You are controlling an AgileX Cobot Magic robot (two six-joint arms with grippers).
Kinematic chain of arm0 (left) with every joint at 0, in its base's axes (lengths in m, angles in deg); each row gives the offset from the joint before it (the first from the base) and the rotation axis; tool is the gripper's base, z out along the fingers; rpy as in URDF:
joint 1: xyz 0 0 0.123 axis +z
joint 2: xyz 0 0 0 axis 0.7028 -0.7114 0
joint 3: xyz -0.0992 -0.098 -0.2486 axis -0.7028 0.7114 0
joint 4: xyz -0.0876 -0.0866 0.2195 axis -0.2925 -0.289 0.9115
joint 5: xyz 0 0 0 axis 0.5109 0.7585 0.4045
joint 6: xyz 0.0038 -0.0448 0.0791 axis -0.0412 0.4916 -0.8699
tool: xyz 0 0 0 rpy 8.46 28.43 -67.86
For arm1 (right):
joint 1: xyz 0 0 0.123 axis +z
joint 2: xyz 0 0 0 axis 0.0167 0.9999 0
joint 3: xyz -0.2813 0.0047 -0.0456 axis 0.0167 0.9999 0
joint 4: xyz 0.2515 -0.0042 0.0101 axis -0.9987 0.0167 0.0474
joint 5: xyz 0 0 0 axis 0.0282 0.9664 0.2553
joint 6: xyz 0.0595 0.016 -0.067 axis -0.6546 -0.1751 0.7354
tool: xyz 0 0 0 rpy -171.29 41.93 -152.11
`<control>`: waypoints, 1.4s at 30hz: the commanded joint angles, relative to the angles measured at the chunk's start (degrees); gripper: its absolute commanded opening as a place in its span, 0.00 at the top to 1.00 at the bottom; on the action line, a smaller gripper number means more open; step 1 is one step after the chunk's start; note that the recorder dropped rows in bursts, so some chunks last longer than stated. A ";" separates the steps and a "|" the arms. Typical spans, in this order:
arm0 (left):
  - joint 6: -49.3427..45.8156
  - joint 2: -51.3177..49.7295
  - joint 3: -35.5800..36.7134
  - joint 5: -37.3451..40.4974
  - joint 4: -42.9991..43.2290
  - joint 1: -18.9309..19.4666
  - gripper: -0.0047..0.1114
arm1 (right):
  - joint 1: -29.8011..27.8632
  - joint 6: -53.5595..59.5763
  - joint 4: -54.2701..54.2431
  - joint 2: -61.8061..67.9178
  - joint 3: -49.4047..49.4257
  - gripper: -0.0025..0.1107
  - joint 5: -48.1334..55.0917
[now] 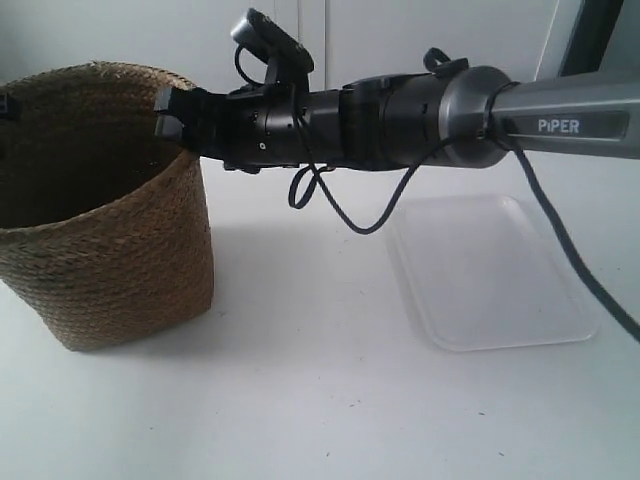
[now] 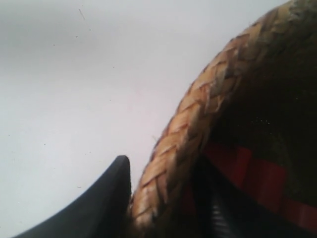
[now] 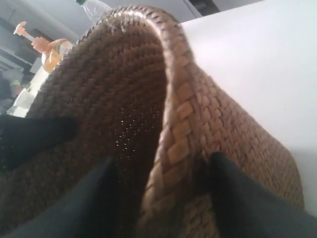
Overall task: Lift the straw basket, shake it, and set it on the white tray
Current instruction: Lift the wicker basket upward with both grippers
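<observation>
The rim of the straw basket (image 1: 110, 250) is pinched by the left end effector (image 2: 161, 166) and straddled by the right end effector (image 3: 162, 163), whose closure cannot be told. An even two-armed lift is called for next.

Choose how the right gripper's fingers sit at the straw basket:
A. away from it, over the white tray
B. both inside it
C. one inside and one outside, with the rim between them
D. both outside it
C: in the right wrist view the braided rim of the straw basket runs between the two dark fingers of the right gripper, one by the inner wall, the other by the outer wall.
</observation>
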 commanded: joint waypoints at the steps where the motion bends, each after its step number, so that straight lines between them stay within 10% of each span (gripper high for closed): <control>1: -1.02 -0.18 1.13 1.96 -4.21 -0.46 0.96 | 0.46 -0.54 1.21 3.05 -0.01 0.98 -0.49; 12: -16.72 3.44 10.81 -11.51 -20.95 -14.32 0.96 | 0.46 -2.61 24.44 -12.43 10.56 0.98 -6.23; 18: -18.60 18.26 21.12 -22.47 -18.85 -22.12 0.96 | 0.46 -0.24 28.14 -34.23 29.93 0.98 -26.33; 25: -18.57 39.06 34.83 -25.46 -19.19 -29.03 0.96 | 1.74 0.65 28.40 -54.44 47.90 0.98 -26.32; 30: -14.91 42.43 48.66 -47.29 -19.23 -35.73 0.96 | 3.75 -10.16 37.73 -54.14 57.30 0.98 -40.79; 37: -14.74 46.51 35.49 -30.82 -8.64 -47.42 0.96 | 9.22 -13.15 44.60 -69.05 50.14 0.98 -29.07; 42: -14.85 47.66 42.57 -33.31 -10.24 -52.44 0.96 | 12.50 -18.12 44.16 -75.21 61.84 0.98 -33.21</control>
